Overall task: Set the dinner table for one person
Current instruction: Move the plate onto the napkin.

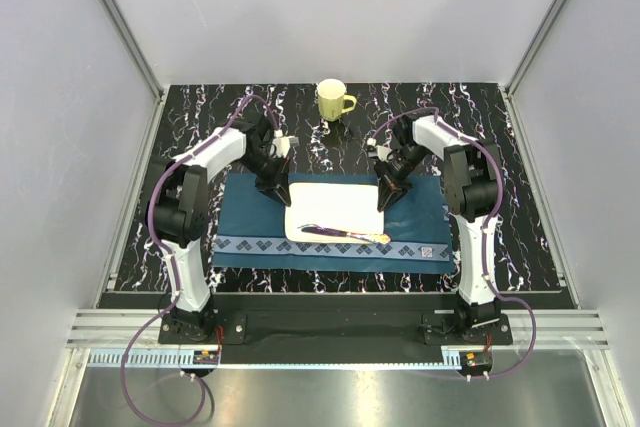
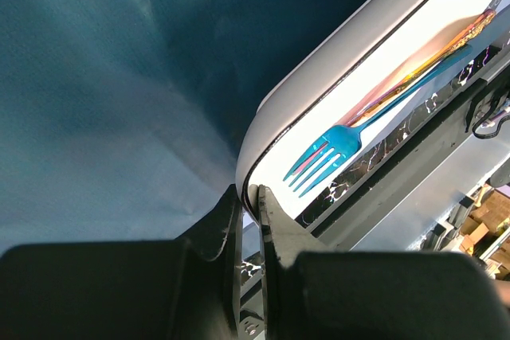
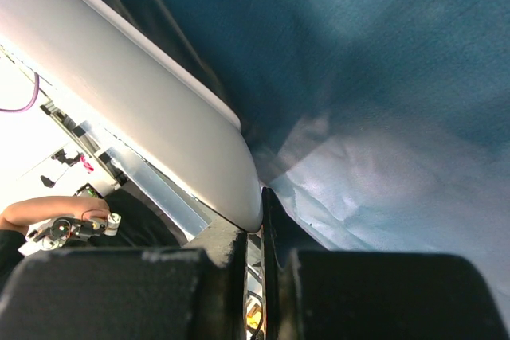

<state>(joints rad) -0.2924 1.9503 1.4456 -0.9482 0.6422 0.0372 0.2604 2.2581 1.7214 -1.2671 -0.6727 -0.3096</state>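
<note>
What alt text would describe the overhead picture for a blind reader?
Two robot arms pinch the left and right sides of a white plate over a blue placemat, left fingers and right fingers shut on its rim. A fork lies on it; a yellow mug stands behind on the black table.

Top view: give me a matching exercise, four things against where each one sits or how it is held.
1 mug
2 plate
3 fork
4 placemat

A lying on the plate
B standing on the bare dinner table, far side
C rim pinched by left gripper and right gripper
D spread under the plate

Pairs: 1-B, 2-C, 3-A, 4-D
</note>
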